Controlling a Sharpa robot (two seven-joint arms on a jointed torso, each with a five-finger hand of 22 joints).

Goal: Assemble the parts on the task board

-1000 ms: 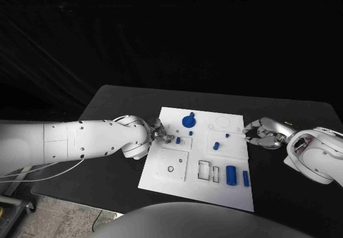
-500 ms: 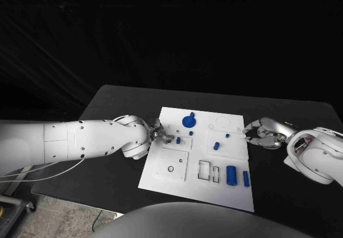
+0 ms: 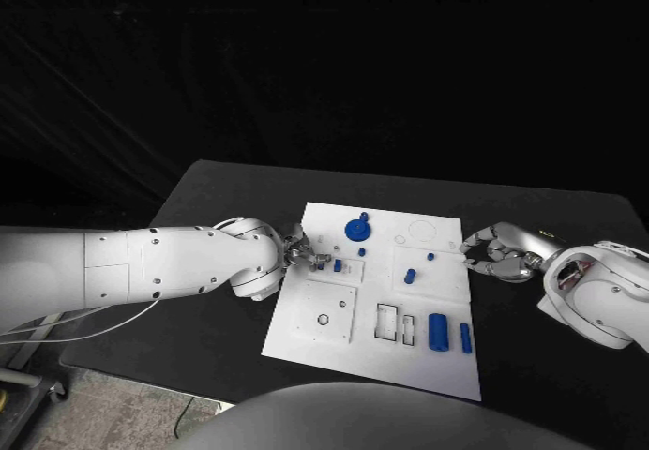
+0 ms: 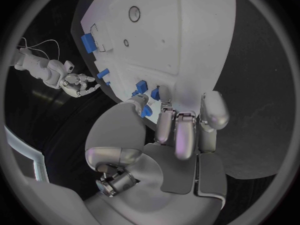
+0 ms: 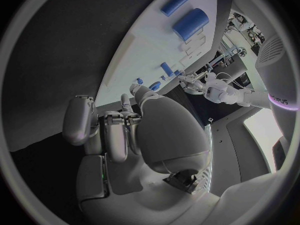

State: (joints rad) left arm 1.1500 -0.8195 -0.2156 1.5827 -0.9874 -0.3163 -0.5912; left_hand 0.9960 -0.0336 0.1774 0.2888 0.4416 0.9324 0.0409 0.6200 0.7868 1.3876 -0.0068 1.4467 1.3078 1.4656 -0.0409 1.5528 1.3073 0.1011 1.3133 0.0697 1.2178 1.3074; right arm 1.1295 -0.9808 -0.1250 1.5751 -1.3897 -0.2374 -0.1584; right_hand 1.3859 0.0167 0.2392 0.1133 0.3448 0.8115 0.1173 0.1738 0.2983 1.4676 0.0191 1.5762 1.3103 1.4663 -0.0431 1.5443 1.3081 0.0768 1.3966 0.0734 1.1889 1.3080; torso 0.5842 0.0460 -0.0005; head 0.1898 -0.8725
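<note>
So here's where I'm at: my left hand (image 3: 300,253) is parked at the left edge of the task board (image 3: 324,342), about middle-left of the head frame, and its fingertips are bunched right up against a small blue peg (image 3: 337,265) standing on the board's upper left quarter. From the left wrist camera the fingers (image 4: 177,130) look curled in close together with the small blue peg (image 4: 143,86) just off the thumb side, but honestly I can't tell if it's really pinched or just touched. That's the relation everything hangs on: the peg sits just to the picture-right of my left fingertips, upright as far as I can judge. My right hand (image 3: 493,256) is over at the board's right edge, fingers curled in on nothing I can see. So the left hand is clearly the nearer one for this piece. The other stuff, a round blue disc (image 3: 357,229) up top and a fat blue cylinder (image 3: 437,331) lying lengthwise near the lower right of the board, sits well apart from both hands.
</note>
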